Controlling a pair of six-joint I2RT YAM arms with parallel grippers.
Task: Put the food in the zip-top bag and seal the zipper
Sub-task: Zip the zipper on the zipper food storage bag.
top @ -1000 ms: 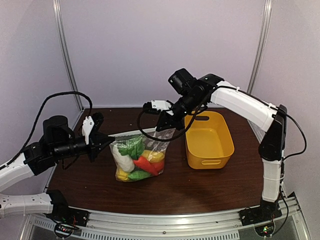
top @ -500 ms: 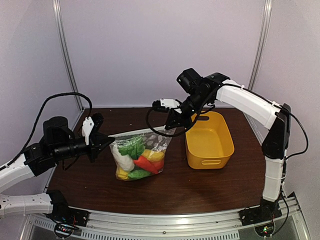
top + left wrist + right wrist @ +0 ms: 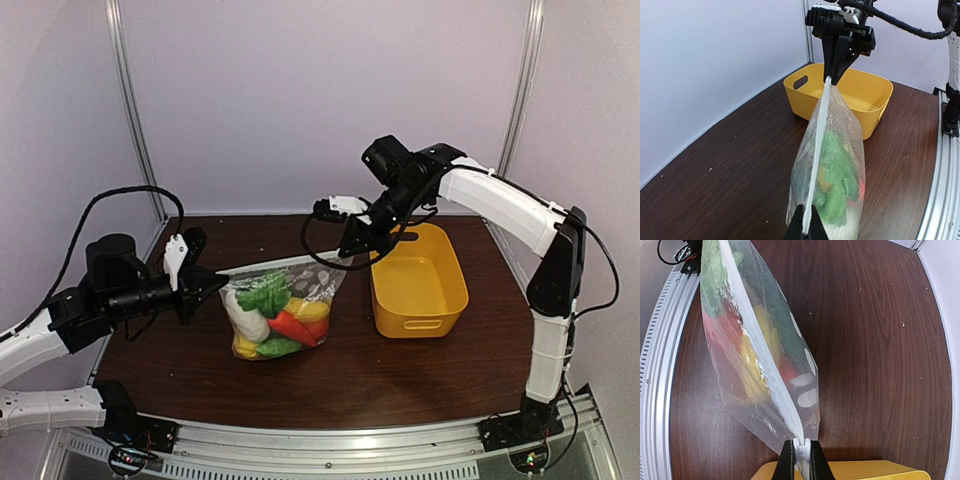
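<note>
The clear dotted zip-top bag [image 3: 280,312] stands on the table, filled with the food [image 3: 272,320]: green, white, red and yellow toy vegetables. Its zipper [image 3: 283,263] is a pale strip stretched along the top edge between both grippers. My left gripper [image 3: 210,280] is shut on the zipper's left end [image 3: 808,221]. My right gripper [image 3: 350,252] is shut on the zipper's right end, on the small white slider [image 3: 801,446]. In the left wrist view the bag [image 3: 837,165] hangs below the taut strip [image 3: 819,135], with the right gripper [image 3: 836,75] at its far end.
An empty yellow basket [image 3: 417,280] stands right of the bag, just beyond the right gripper; it also shows in the left wrist view [image 3: 860,97] and at the bottom of the right wrist view [image 3: 850,471]. The dark wooden table [image 3: 400,370] ends at a metal rail in front.
My right gripper has slid rightward along the zipper, to the bag's right end near the basket. The left gripper and the bag have stayed in place.
</note>
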